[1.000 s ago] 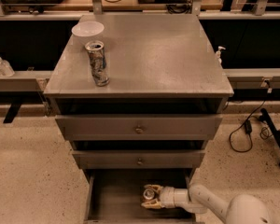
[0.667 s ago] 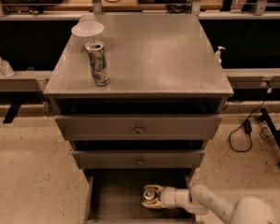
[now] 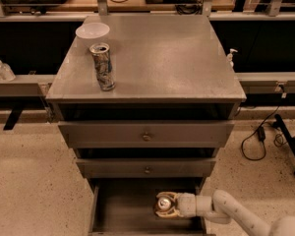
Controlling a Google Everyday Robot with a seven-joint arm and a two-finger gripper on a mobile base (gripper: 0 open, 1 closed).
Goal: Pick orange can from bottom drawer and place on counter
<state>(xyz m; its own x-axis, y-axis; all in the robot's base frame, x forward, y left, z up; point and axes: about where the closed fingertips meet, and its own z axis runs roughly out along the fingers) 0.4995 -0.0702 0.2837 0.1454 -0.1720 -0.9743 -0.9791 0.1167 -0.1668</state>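
The bottom drawer [image 3: 123,208] is pulled open below two closed drawers. The orange can [image 3: 163,204] is upright in it at the right, its silver top facing up. My gripper [image 3: 165,205] reaches in from the lower right and its fingers sit on both sides of the can, closed around it. The can is lifted off the drawer floor. The counter [image 3: 162,53] is the flat grey cabinet top above.
A taller patterned can [image 3: 103,66] and a white bowl [image 3: 92,32] stand on the counter's left side. The two upper drawers with knobs [image 3: 146,136] overhang the open drawer. Cables and a stand leg lie on the floor at the right.
The arm has shifted slightly right in the frame; the gripper stays around the orange can in the drawer. Nothing else moved.
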